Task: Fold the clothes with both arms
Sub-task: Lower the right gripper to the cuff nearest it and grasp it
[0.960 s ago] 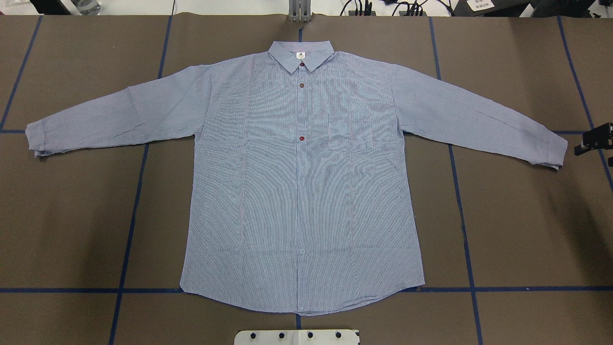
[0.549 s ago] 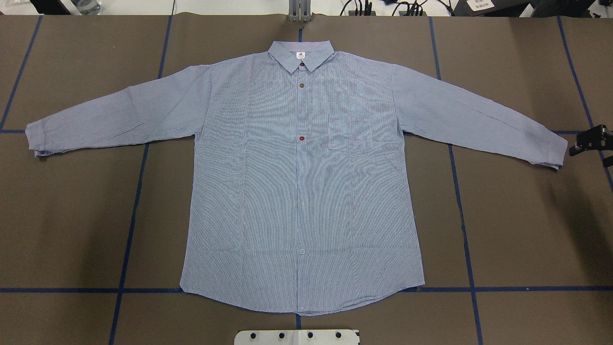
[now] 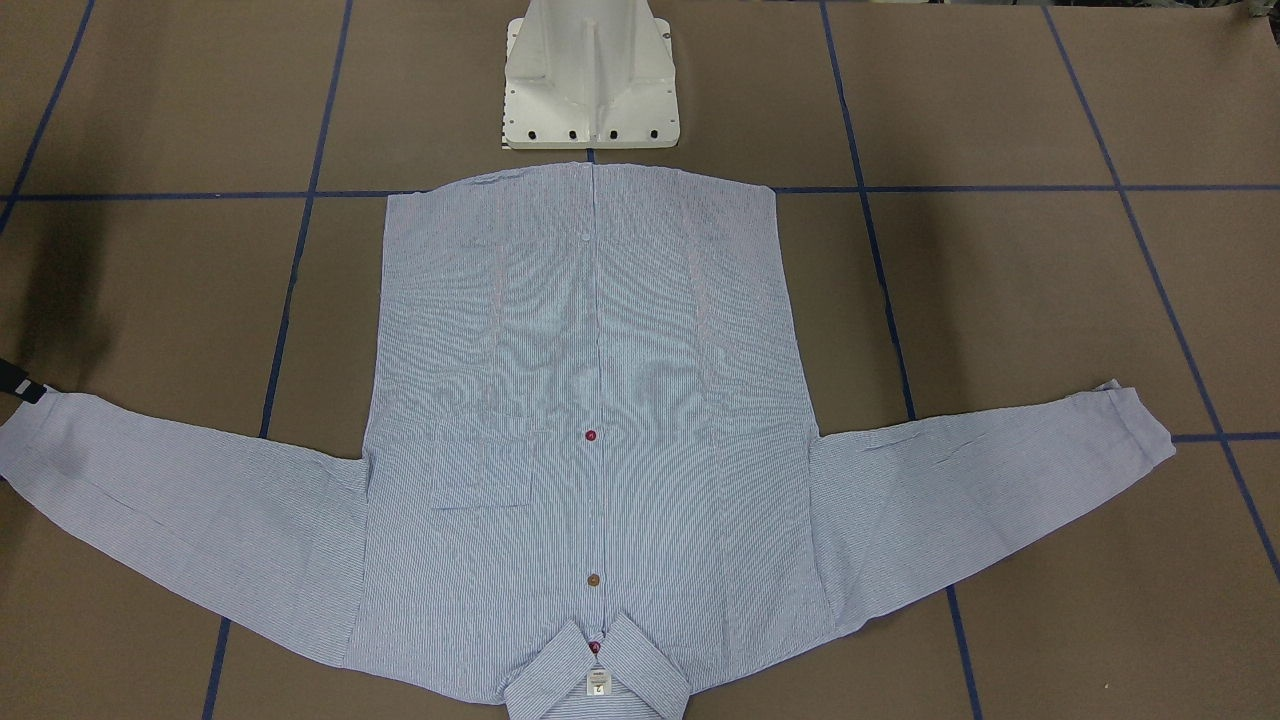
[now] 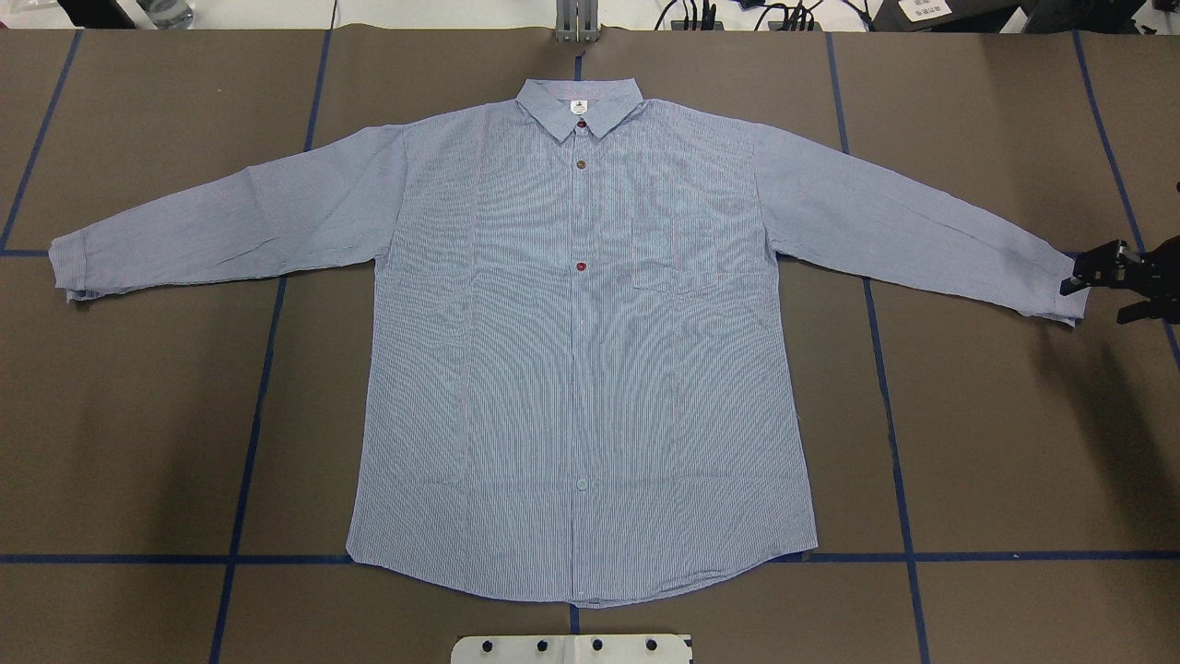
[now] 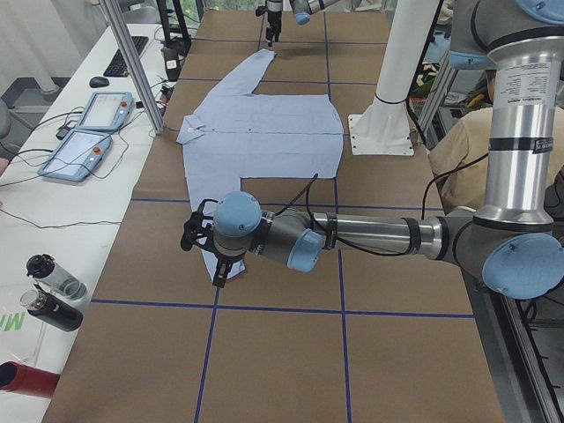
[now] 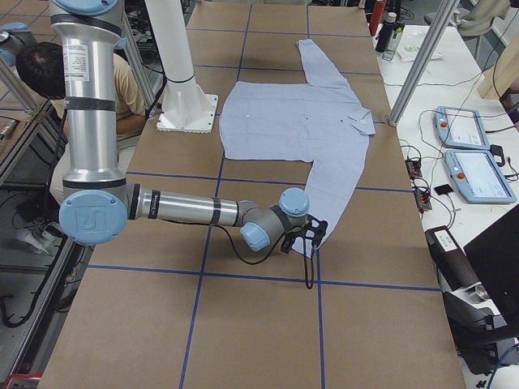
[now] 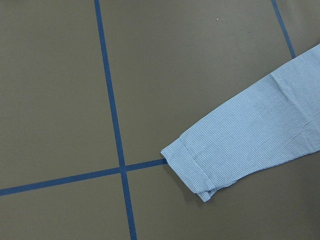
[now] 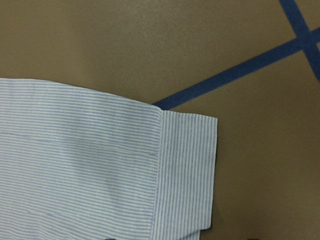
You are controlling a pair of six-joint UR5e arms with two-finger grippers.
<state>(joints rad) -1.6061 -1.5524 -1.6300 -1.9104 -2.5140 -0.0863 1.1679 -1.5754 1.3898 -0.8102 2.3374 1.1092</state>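
The right gripper (image 4: pixel 1097 297), cut off at the edge, has its fingers spread beside the shirt (image 4: pixel 581 369) cuff. The left gripper (image 5: pixel 218 275) fingers stand wide open.

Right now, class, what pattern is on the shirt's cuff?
Thin blue and white stripes on the cuff, clearest in the right wrist view.

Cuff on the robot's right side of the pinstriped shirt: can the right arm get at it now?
Probably yes. The right arm's black claw hangs right at the light blue-and-white striped cuff, which lies flat on the brown table with nothing covering it.
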